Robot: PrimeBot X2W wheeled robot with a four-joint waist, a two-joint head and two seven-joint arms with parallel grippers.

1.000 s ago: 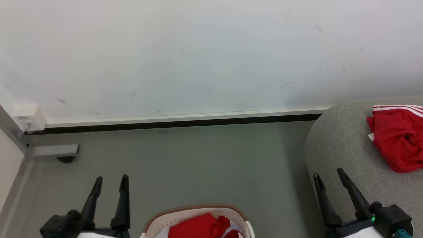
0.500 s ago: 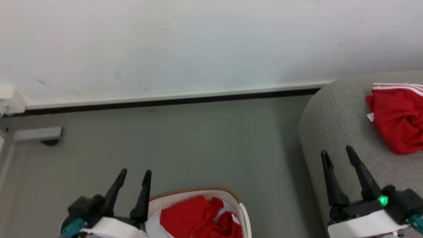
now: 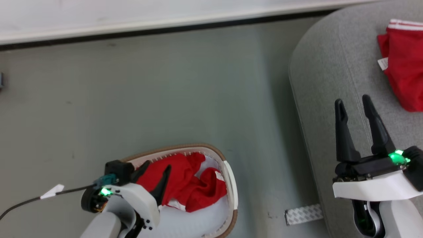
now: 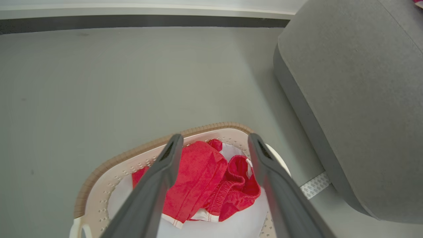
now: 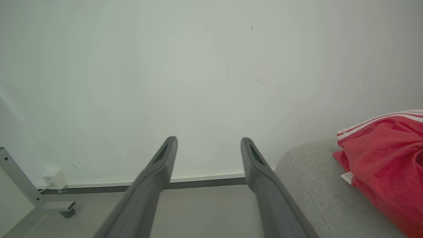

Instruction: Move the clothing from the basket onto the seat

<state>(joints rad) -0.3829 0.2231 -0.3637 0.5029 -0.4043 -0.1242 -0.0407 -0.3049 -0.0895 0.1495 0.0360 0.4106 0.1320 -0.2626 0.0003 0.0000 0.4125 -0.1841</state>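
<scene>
Grey-green floor (image 3: 165,82) under basket (image 3: 185,146), seat (image 3: 330,82) (red clothing (image 3: 404,72) atop) and tape strip (image 3: 304,214).

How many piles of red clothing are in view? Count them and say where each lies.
2. One pile lies in the basket on the floor; it may hold several garments. The other pile lies on the seat, cut off by the head view's edge.

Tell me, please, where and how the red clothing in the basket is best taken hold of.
Probably pinch the raised bunched fold of the red clothing, coming straight down from above. The basket walls block its sides, while its top is open. The open left gripper hangs over it, jaws straddling the heap.
</scene>
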